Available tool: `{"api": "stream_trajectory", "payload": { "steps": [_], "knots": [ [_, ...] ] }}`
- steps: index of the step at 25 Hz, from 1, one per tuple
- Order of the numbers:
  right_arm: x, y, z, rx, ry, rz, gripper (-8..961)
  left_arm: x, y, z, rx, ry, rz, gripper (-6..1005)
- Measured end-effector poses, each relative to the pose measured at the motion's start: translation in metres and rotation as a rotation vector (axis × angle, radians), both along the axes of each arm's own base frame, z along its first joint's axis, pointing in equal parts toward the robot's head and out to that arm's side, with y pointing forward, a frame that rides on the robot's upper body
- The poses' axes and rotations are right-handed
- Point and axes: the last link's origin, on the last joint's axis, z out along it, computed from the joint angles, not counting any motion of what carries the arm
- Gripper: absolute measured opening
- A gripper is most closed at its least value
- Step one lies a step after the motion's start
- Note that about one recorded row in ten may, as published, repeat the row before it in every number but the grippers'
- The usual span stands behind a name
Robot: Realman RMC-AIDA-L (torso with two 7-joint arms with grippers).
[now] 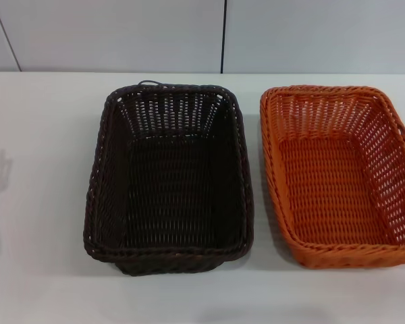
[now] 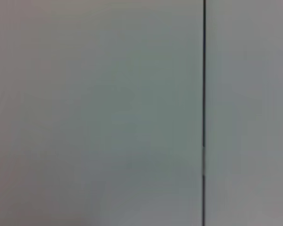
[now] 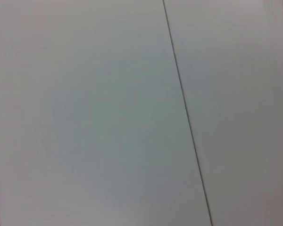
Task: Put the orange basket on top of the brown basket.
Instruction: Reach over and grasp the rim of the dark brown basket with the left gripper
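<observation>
The brown basket point(image 1: 169, 179) stands upright and empty on the white table point(image 1: 40, 169), in the middle of the head view. The orange basket point(image 1: 341, 175) stands upright and empty just to its right, apart from it by a narrow gap, its right side cut off by the picture edge. Neither gripper shows in any view. Both wrist views show only a plain pale surface with one thin dark seam.
A pale panelled wall point(image 1: 121, 34) with a dark vertical seam point(image 1: 223, 34) runs behind the table's far edge. Bare table lies left of the brown basket and in front of both baskets. A faint shadow falls on the table at the far left.
</observation>
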Motion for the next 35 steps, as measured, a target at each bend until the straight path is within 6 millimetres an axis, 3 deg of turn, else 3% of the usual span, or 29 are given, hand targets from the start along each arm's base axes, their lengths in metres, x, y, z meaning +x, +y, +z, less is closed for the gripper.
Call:
{"api": "stream_trajectory", "payload": {
  "steps": [5,6,11,12,14,17,18,22,26,27,35],
  "knots": [
    [0.0,0.003,0.0,-0.009,0.001,0.002,706,0.013,0.025,0.0,-0.081,-0.026,-0.001,808],
    [0.0,0.003,0.0,-0.011,0.0,0.002,706,0.028,0.042,0.009,-0.134,-0.029,-0.009,807],
    [-0.001,0.004,-0.001,-0.013,-0.001,0.005,705,0.062,0.066,0.03,-0.327,-0.063,0.033,802],
    [-0.001,0.004,-0.001,-0.017,0.001,0.005,705,0.079,0.072,0.039,-0.426,-0.067,0.057,800],
    [0.0,0.005,-0.002,-0.021,0.004,0.004,704,0.087,0.074,0.043,-0.46,-0.069,0.06,798],
    [0.002,0.006,-0.002,-0.03,0.01,-0.008,704,0.122,0.071,0.053,-0.625,-0.078,0.062,795],
    [0.002,0.006,-0.002,-0.03,0.01,-0.008,703,0.122,0.071,0.053,-0.625,-0.078,0.062,794],
    [0.003,0.008,-0.004,-0.042,0.015,-0.012,702,0.154,0.058,0.051,-0.826,-0.058,0.075,789],
    [0.002,0.011,-0.004,-0.044,0.015,-0.008,702,0.159,0.051,0.043,-0.914,-0.006,0.143,785],
    [0.002,0.011,-0.004,-0.048,0.017,-0.008,701,0.164,0.049,0.034,-0.953,0.026,0.172,784],
    [0.002,0.013,-0.005,-0.053,0.012,-0.009,700,0.174,0.047,0.012,-1.012,0.066,0.188,775]
  ]
}}
